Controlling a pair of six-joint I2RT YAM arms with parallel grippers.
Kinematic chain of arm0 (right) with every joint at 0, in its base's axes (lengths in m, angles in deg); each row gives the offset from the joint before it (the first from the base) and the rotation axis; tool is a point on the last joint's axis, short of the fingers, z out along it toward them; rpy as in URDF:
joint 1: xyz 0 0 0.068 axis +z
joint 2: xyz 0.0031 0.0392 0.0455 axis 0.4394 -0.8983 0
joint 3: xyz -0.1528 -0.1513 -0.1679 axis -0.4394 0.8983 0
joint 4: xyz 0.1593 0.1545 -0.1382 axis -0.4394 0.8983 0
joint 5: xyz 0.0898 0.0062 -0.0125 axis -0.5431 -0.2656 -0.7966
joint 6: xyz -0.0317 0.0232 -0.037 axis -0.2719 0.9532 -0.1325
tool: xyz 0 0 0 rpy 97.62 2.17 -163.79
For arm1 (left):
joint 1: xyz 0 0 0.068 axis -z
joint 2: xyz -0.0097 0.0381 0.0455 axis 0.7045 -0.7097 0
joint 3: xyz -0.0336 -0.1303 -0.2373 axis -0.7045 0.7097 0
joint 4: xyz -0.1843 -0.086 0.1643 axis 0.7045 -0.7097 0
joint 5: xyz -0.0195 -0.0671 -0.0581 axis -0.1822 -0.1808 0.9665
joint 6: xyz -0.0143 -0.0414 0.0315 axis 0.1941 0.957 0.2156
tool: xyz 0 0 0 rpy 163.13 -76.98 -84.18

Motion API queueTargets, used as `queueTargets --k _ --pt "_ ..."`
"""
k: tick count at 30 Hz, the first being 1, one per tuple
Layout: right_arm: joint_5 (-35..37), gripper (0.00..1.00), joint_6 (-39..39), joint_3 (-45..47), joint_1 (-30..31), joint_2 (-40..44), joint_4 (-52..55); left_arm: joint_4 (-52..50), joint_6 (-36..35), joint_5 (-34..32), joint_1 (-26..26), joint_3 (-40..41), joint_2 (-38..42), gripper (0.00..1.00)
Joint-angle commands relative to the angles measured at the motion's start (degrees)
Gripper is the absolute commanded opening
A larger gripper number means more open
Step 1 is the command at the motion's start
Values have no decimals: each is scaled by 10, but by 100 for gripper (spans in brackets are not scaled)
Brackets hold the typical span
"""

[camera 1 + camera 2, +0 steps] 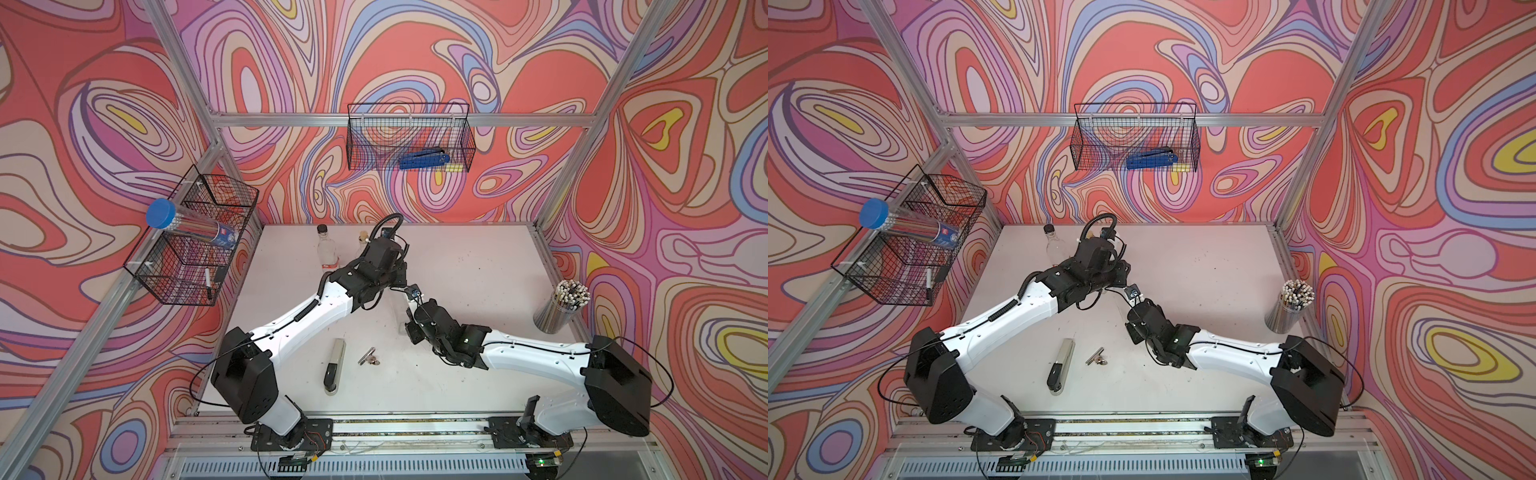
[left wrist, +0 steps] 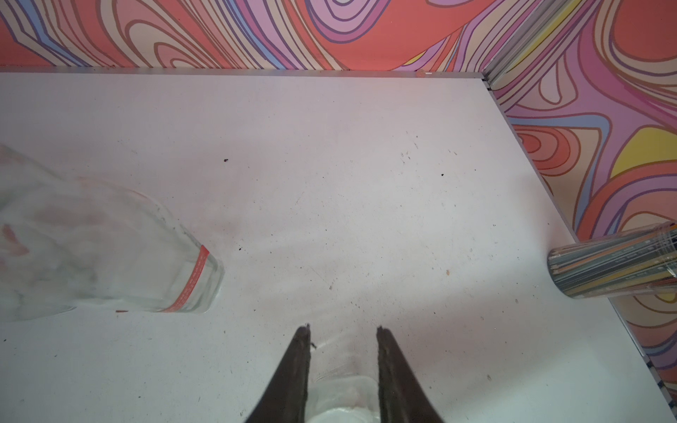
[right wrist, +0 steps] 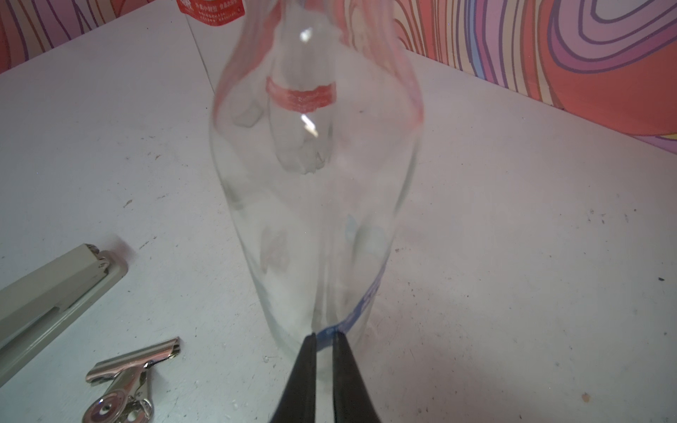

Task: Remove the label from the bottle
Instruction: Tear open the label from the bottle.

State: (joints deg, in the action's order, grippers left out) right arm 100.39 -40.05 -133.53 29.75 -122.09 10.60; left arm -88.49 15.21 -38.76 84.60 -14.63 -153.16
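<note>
Not much done yet imo. The tall clear plastic bottle [image 3: 315,205] stands mid-tabletop between the two arms. Its see-through film label with a blue printed edge [image 3: 370,296] sits low on the body and isn't peeled, as far as I can tell. The left hand [image 2: 342,333] is clamped round a clear part, which looks like the bottle's top end, steadying it. The right hand [image 3: 323,338] is nearly closed, with its tips pinching at that blue edge. So the grab looks set and the whole peel is left.

Room-wise there are swirly red, pink and purple patterned walls [image 1: 415,62] all round. The white scuffed tabletop [image 1: 478,266] is speckled with crumbs. A black wire basket [image 1: 365,137] hangs on the back wall and another black wire basket [image 1: 183,286] on the side wall. Then there's a clear see-through cup of pencils [image 1: 561,307], a second clear bottle with a red band [image 1: 328,253], a long grey stapler [image 1: 334,365] and a small silver bulldog clip [image 1: 368,356].
</note>
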Motion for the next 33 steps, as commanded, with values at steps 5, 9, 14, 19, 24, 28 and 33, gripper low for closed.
queueTargets --k 5,9,14,19,24,28,33 --pt "24 4 -1 -11 -1 -8 -7 -25 -2 5 4 4 -9 0" --pt "28 0 0 -9 -1 -8 -9 -26 -4 9 4 4 -11 0" --pt "31 0 -1 -3 -1 -7 -13 -29 -8 10 4 5 -13 0" --pt "30 0 -6 4 0 -9 -25 -21 -14 14 4 14 -9 0" --pt "26 0 -7 12 -2 -7 -39 -20 -22 14 4 21 -7 0" --pt "20 0 -7 19 -3 -5 -47 -13 -29 15 4 29 -2 0" --pt "16 0 -3 31 -7 4 -56 -11 -39 19 3 32 -1 0"
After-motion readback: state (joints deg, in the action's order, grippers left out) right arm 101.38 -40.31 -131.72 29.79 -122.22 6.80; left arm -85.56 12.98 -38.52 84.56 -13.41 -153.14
